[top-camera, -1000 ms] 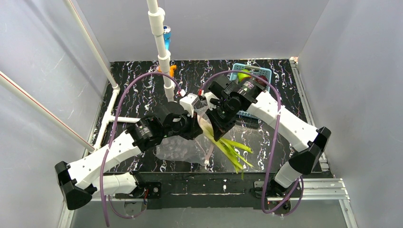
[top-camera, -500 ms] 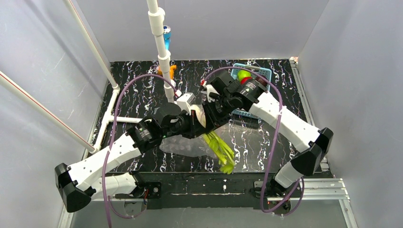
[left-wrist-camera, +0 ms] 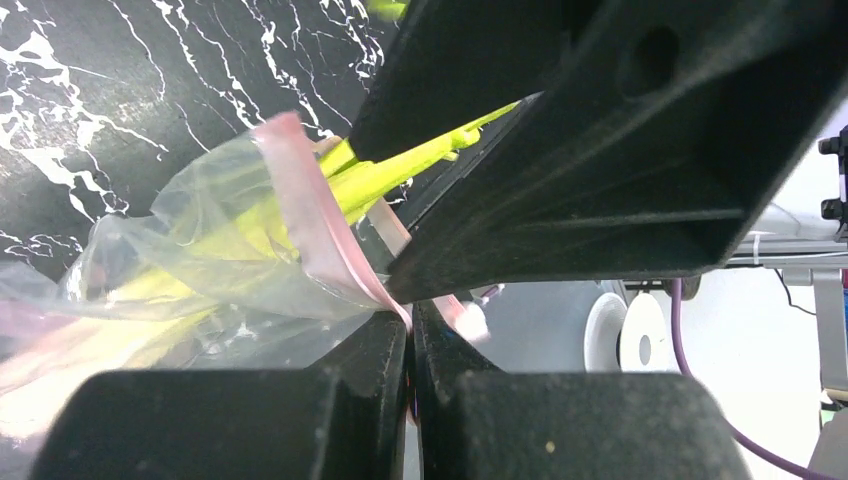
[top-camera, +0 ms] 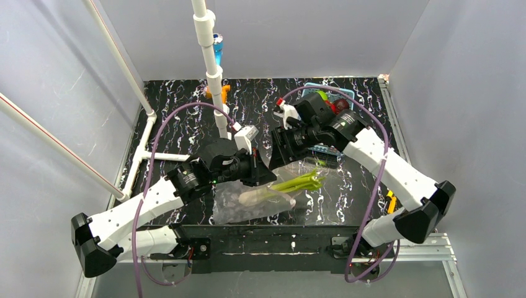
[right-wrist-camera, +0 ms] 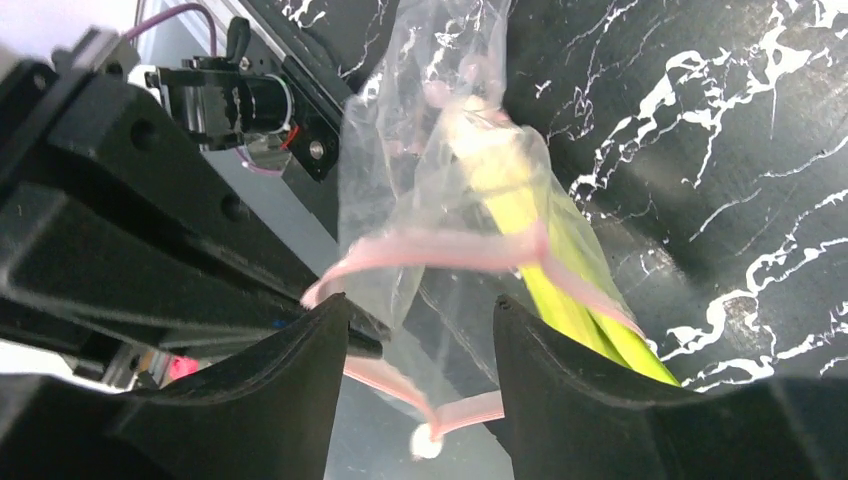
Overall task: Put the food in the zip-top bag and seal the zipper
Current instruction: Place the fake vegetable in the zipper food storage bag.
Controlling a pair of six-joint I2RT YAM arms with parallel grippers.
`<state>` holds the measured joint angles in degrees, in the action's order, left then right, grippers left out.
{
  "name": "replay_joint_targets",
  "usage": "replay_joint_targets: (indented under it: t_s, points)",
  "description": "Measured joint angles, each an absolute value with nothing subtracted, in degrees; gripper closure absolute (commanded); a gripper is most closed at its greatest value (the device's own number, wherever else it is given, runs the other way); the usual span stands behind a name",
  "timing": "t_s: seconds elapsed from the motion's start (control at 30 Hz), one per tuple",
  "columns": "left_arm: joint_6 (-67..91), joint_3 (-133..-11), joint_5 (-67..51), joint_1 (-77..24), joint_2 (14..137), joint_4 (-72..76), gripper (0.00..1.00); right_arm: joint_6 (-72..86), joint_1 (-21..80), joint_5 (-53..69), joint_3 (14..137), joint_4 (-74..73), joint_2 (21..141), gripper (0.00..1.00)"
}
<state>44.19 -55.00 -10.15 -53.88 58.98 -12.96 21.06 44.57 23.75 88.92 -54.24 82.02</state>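
Since a second ago the leek has gone from hanging in the right gripper to lying half inside the bag, and that gripper has let go and drawn back toward the basket. On the black marbled table the clear bag lies crumpled near the front edge, with the leek's white end inside it and the green leaves poking out of its mouth. Behind it the blue basket, mostly hidden under the right arm, holds a green piece and a red piece. Both arms reach in over the middle of the table. Only the left wrist view shows the left gripper clamped shut on the pink zipper. The right wrist view shows the right gripper's jaws standing wide apart, the bag's mouth just ahead of them.
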Motion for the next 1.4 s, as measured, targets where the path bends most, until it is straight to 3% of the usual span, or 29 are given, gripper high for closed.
replay_joint_targets:
  t_s: [0.23, 0.37, 0.47, 0.53, 0.57, 0.83, 1.17, 1.23, 1.4]
  points:
    - [44.6, -55.0, -9.4, -54.0, 58.9, -12.7, 1.0, 19.0, 46.6, 20.0, 84.6, -58.3, 74.3, 0.33]
    - [44.5, -55.0, -8.8, -54.0, 58.8, -13.0, 1.0, 18.0, 46.8, 14.0, 82.5, -59.9, 71.8, 0.16]
    - [44.5, -55.0, -8.1, -54.0, 58.5, -13.6, 1.0, 19.1, 44.7, 11.0, 78.9, -59.2, 67.8, 0.13]
    - [44.5, -55.0, -7.8, -54.0, 58.1, -13.8, 1.0, 20.4, 41.4, 10.5, 76.1, -58.4, 64.5, 0.02]
    - [44.5, -55.0, -7.7, -54.0, 57.9, -13.8, 1.0, 21.1, 39.9, 10.4, 74.9, -58.3, 63.4, 0.02]
    - [44.5, -55.0, -7.7, -54.0, 57.5, -13.9, 1.0, 23.6, 35.0, 12.0, 70.3, -56.5, 64.5, 0.02]
    - [44.5, -55.3, -7.7, -54.0, 58.1, -13.8, 1.0, 30.2, 37.0, 18.1, 63.1, -51.4, 65.7, 0.03]
    - [44.5, -55.4, -7.7, -54.0, 58.5, -13.8, 1.0, 30.4, 38.2, 17.4, 63.0, -52.1, 65.6, 0.07]
    - [44.5, -55.9, -7.7, -54.0, 59.5, -13.7, 1.0, 31.8, 38.7, 15.6, 62.4, -52.1, 63.0, 0.3]
